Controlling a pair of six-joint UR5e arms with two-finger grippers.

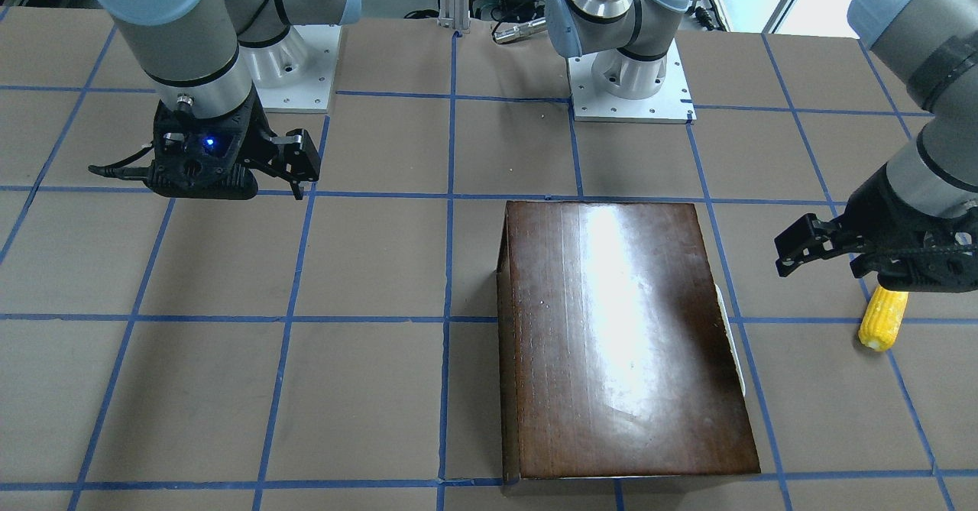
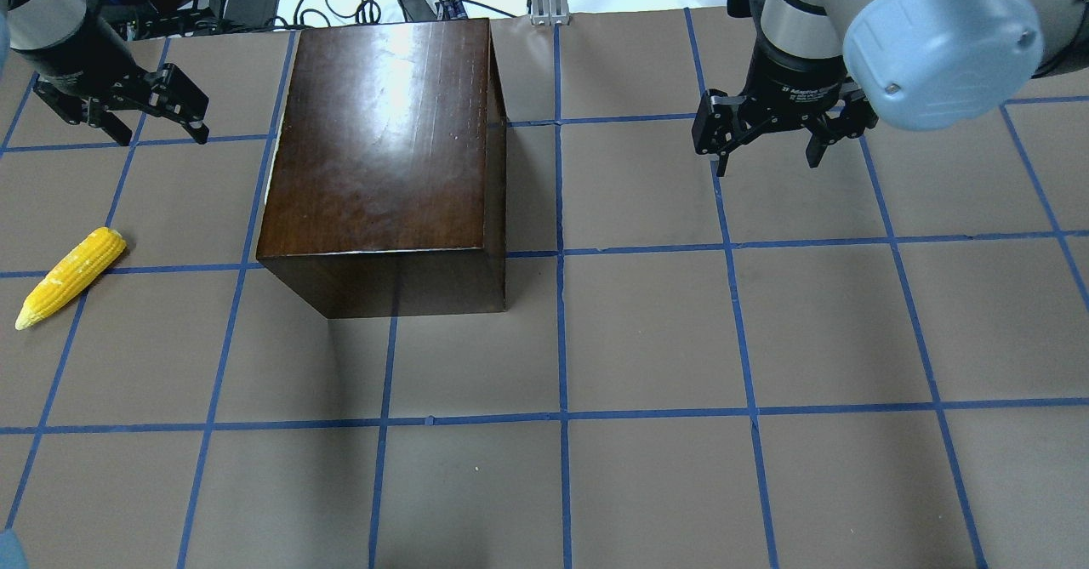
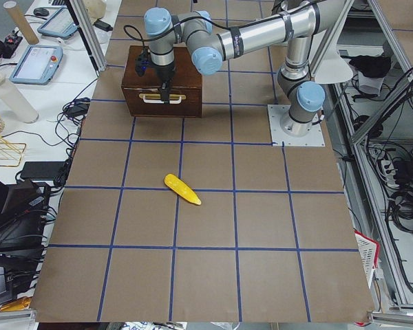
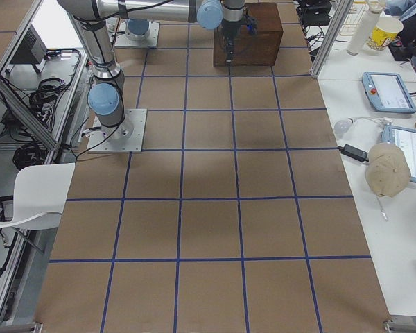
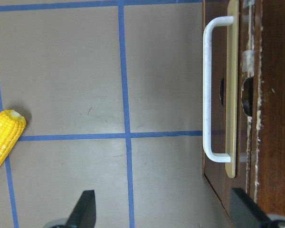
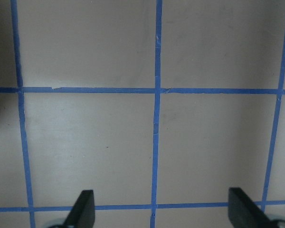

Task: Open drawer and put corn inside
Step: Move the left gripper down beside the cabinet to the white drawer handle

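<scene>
One corn (image 2: 72,275) at the overhead view's left edge. One drawer (image 3: 162,102) – closed, interior hidden. Left gripper (image 2: 128,118) and right gripper (image 2: 766,161) – both spread, empty.

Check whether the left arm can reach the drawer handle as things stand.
Probably yes: the open left gripper hangs near the drawer handle, nothing shows between them, and the corn lies off to the side.

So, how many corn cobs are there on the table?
1. The corn lies on the table beside the box, on the robot's left. The shut drawer could hide more.
</scene>
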